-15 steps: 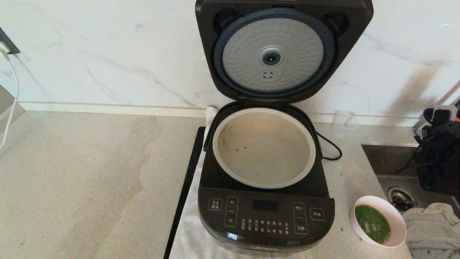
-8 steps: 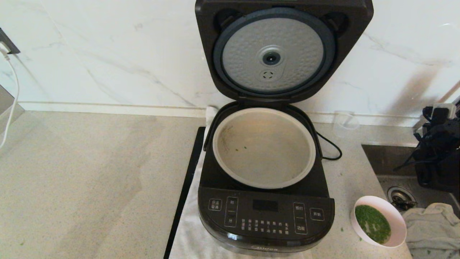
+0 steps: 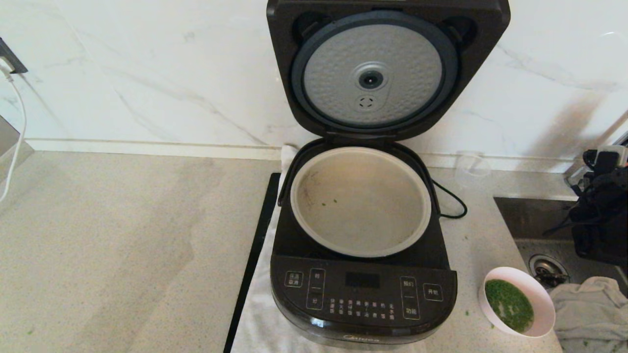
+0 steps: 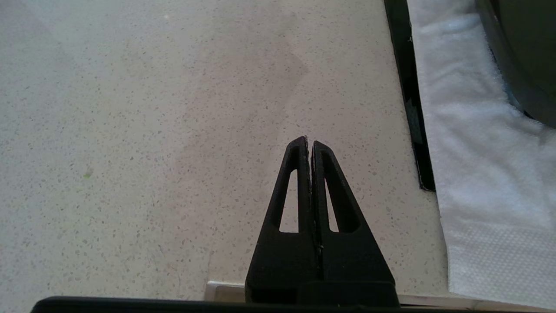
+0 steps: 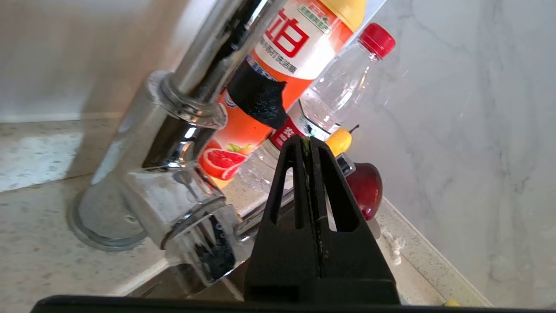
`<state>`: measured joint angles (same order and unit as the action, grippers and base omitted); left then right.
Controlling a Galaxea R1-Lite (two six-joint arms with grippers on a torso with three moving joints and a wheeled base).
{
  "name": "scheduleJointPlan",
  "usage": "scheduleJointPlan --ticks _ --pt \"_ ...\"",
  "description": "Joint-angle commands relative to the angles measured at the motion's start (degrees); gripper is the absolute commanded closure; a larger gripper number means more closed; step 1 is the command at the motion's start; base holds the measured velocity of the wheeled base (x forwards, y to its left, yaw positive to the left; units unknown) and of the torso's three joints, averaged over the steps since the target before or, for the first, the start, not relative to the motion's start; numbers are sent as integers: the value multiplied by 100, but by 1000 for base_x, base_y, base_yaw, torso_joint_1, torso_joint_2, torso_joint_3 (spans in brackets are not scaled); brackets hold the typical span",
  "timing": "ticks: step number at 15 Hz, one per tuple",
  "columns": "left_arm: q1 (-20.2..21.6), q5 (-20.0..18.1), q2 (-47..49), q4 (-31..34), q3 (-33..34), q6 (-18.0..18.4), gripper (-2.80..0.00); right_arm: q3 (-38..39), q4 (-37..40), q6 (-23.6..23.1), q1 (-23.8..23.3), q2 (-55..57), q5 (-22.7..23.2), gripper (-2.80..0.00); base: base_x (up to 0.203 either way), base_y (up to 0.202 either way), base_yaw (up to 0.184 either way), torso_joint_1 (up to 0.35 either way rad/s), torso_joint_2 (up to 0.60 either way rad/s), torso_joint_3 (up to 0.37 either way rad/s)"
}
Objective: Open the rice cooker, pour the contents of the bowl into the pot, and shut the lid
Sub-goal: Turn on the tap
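The black rice cooker stands mid-counter with its lid swung up against the wall, dimpled silver disc facing me. Its beige pot holds only a few green specks. To the cooker's right, near the counter's front edge, sits the white bowl with chopped green bits in liquid. My right arm hovers over the sink at the far right; its gripper is shut, a green scrap stuck at the tips. My left gripper is shut over bare counter, left of the cooker.
A steel sink with a drain and a grey cloth lies right of the bowl. A chrome faucet, bottles and a red apple stand by the wall. A clear glass cup sits behind the cooker. White towel lies under it.
My right arm has shifted slightly further right and back over the sink. The cooker, bowl and left arm have not moved.
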<state>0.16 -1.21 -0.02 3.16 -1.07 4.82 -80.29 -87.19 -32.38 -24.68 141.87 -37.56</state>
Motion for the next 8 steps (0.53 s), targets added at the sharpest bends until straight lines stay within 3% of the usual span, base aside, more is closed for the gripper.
scheduleJointPlan --ticks 1,8 --pt "2 -2 -6 1 2 2 0 -4 -48 -23 -62 59 -22 0 0 0 0 0 0 0" --pt "2 -2 -6 1 2 2 0 290 -48 -8 -133 55 -41 0 0 0 0 0 0 0"
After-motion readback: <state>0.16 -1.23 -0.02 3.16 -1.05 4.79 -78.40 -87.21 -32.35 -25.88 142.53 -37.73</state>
